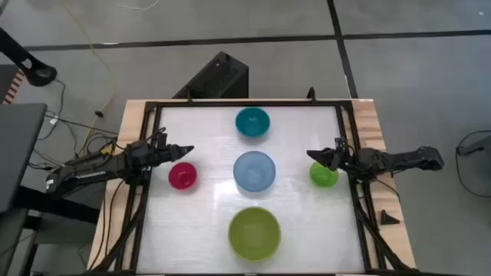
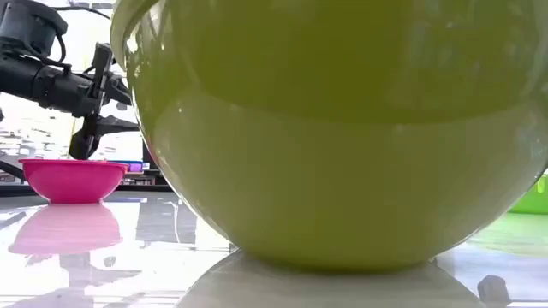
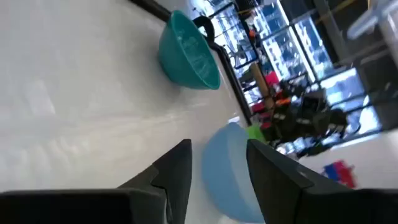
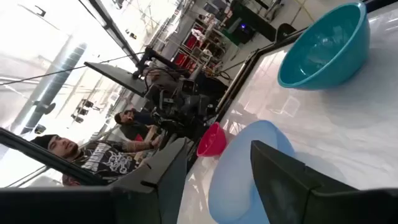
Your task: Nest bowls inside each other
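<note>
Five bowls stand apart on the white table. The teal bowl (image 1: 252, 122) is at the far middle, the light blue bowl (image 1: 254, 171) at the centre, the olive-green bowl (image 1: 255, 232) near the front. The magenta bowl (image 1: 182, 175) stands left of centre, the small bright green bowl (image 1: 324, 174) right of centre. My left gripper (image 1: 187, 149) hovers open just beyond the magenta bowl, above it in the low view (image 2: 101, 85). My right gripper (image 1: 313, 156) hovers open over the green bowl's far left rim. Neither touches a bowl.
A black frame (image 1: 245, 103) borders the white table top. Bare table lies between the bowls. The olive-green bowl (image 2: 342, 128) fills most of the low view. People and shelving show in the room beyond the table in the right wrist view.
</note>
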